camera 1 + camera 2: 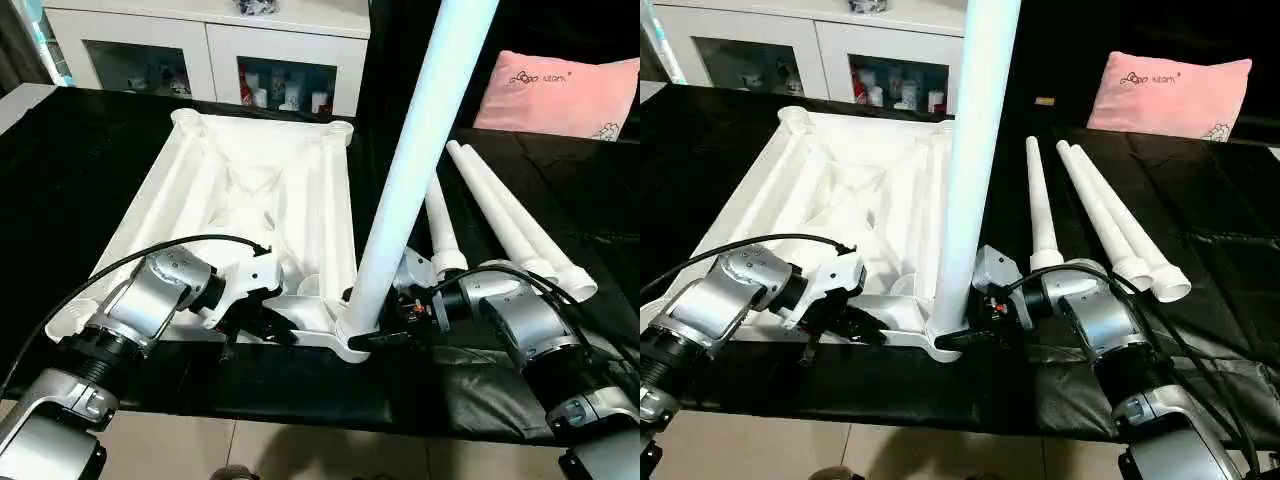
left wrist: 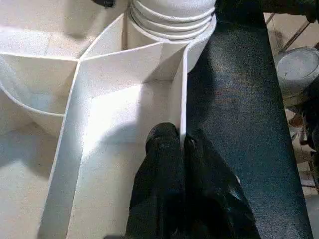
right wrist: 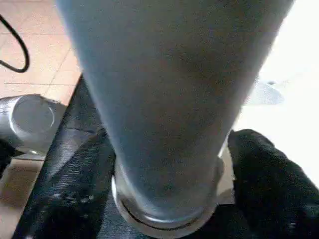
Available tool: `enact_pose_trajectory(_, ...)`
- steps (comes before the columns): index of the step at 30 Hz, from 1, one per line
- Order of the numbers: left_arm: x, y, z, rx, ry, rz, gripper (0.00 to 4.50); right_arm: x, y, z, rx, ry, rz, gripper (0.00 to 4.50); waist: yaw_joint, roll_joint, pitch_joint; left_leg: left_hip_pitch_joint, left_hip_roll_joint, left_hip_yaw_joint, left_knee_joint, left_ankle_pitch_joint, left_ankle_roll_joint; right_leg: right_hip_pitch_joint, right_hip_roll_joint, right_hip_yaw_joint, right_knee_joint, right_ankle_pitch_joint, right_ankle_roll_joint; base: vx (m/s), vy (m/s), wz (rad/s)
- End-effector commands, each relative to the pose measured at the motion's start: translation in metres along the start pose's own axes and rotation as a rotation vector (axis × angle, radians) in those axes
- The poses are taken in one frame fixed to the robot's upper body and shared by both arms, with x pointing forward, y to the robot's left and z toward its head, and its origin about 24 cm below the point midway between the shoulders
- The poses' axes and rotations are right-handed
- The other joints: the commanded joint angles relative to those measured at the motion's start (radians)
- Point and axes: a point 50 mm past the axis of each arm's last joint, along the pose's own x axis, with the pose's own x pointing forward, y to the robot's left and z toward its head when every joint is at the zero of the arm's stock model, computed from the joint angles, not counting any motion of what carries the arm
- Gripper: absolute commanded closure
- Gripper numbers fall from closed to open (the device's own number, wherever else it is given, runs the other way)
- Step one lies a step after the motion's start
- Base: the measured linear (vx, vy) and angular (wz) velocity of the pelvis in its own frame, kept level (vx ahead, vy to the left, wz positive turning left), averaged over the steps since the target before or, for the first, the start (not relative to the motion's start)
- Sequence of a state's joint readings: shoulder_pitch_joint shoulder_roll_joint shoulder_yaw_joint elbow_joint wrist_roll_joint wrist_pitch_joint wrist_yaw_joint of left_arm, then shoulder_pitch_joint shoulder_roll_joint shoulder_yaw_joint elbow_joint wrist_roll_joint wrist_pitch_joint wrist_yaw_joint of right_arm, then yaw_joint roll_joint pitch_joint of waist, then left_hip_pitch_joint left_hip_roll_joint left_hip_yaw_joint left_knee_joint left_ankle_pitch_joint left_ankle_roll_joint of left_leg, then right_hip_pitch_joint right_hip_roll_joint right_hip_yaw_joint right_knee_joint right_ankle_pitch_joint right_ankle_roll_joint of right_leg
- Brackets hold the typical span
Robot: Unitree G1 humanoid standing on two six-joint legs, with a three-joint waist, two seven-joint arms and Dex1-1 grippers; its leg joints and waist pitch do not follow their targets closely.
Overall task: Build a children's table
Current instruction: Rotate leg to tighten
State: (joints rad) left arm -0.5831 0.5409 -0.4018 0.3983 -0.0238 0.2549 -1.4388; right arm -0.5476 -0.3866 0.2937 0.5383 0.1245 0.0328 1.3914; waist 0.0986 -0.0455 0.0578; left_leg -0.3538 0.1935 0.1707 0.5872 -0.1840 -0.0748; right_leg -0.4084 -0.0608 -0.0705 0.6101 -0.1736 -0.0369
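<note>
The leg (image 1: 415, 170) stands upright in the tabletop's (image 1: 240, 190) near corner socket, right gripper (image 3: 169, 164) straddling its base, unclamped; left gripper (image 2: 182, 149) pinches the tabletop's rim.

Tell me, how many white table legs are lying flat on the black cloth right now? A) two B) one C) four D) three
D: three loose legs lie side by side on the black cloth to the right of the upside-down tabletop, while the fourth leg stands upright in the tabletop's near corner socket.
</note>
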Motion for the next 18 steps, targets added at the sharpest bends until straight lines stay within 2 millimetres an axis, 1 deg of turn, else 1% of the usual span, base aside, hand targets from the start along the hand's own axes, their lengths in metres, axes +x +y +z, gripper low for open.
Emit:
enact_pose_trajectory(1,0.005,-0.003,0.009,0.053,0.001,-0.08,4.5,-0.004,-0.003,-0.001,-0.001,0.026,-0.01,1.27,-0.004,0.006,-0.065,0.004,0.039,-0.005,-0.066,-0.181,0.035,0.057,-0.078,0.052,-0.074,-0.273,-0.175,0.0,0.0,0.0)
enact_pose_trajectory(2,0.005,-0.003,0.009,0.053,0.002,-0.08,4.5,-0.004,-0.003,-0.001,0.0,0.026,-0.008,1.44,-0.004,0.007,-0.065,0.004,0.038,-0.005,-0.066,-0.182,0.035,0.057,-0.079,0.052,-0.075,-0.274,-0.176,0.0,0.0,0.0)
enact_pose_trajectory(4,0.005,-0.003,0.009,0.054,0.003,-0.08,4.5,-0.004,-0.002,-0.002,0.002,0.026,-0.002,1.49,-0.004,0.008,-0.065,0.004,0.039,-0.005,-0.066,-0.183,0.034,0.058,-0.078,0.052,-0.074,-0.272,-0.176,0.0,0.0,0.0)
enact_pose_trajectory(6,0.005,-0.003,0.008,0.054,0.003,-0.08,4.5,-0.003,-0.002,-0.002,0.002,0.025,-0.001,1.67,-0.004,0.006,-0.066,0.004,0.038,-0.005,-0.065,-0.18,0.034,0.058,-0.078,0.052,-0.074,-0.271,-0.176,0.0,0.0,0.0)
enact_pose_trajectory(7,0.005,-0.003,0.008,0.053,0.004,-0.08,4.5,-0.003,-0.001,-0.003,0.006,0.023,0.003,1.73,-0.003,0.008,-0.066,0.004,0.038,-0.005,-0.065,-0.179,0.035,0.058,-0.078,0.052,-0.074,-0.267,-0.178,0.0,0.0,0.0)
enact_pose_trajectory(13,0.007,-0.002,0.007,0.042,-0.002,-0.055,4.5,-0.001,0.002,-0.005,0.027,0.008,0.005,1.81,-0.003,0.009,-0.067,0.004,0.038,-0.005,-0.065,-0.177,0.034,0.059,-0.077,0.051,-0.073,-0.255,-0.181,0.0,0.0,0.0)
enact_pose_trajectory(14,0.007,-0.001,0.007,0.033,-0.009,-0.038,4.5,0.0,0.003,-0.006,0.037,0.001,0.0,1.82,-0.003,0.01,-0.066,0.005,0.038,-0.005,-0.065,-0.181,0.034,0.058,-0.076,0.051,-0.073,-0.258,-0.182,0.0,0.0,0.0)
enact_pose_trajectory(15,0.007,-0.001,0.007,0.033,-0.009,-0.038,4.5,0.0,0.003,-0.006,0.037,0.001,0.0,1.82,-0.003,0.01,-0.066,0.006,0.039,-0.005,-0.065,-0.185,0.032,0.058,-0.077,0.051,-0.074,-0.262,-0.181,0.0,0.0,0.0)
enact_pose_trajectory(16,0.008,0.001,0.007,0.003,-0.032,-0.001,4.5,0.003,0.005,-0.008,0.063,-0.012,-0.022,1.83,-0.002,0.008,-0.063,0.007,0.038,-0.005,-0.066,-0.191,0.03,0.058,-0.076,0.052,-0.077,-0.275,-0.176,0.0,0.0,0.0)
enact_pose_trajectory(17,0.01,0.004,0.008,-0.026,-0.055,0.035,4.5,0.005,0.005,-0.01,0.092,-0.022,-0.05,1.83,-0.001,0.009,-0.061,0.009,0.038,-0.006,-0.068,-0.207,0.027,0.055,-0.077,0.051,-0.081,-0.308,-0.171,0.0,0.0,0.0)
enact_pose_trajectory(18,0.01,0.006,0.009,-0.04,-0.068,0.053,4.5,0.007,0.005,-0.011,0.111,-0.027,-0.071,1.83,-0.001,0.009,-0.061,0.009,0.038,-0.006,-0.068,-0.207,0.027,0.055,-0.077,0.051,-0.081,-0.308,-0.171,0.0,0.0,0.0)
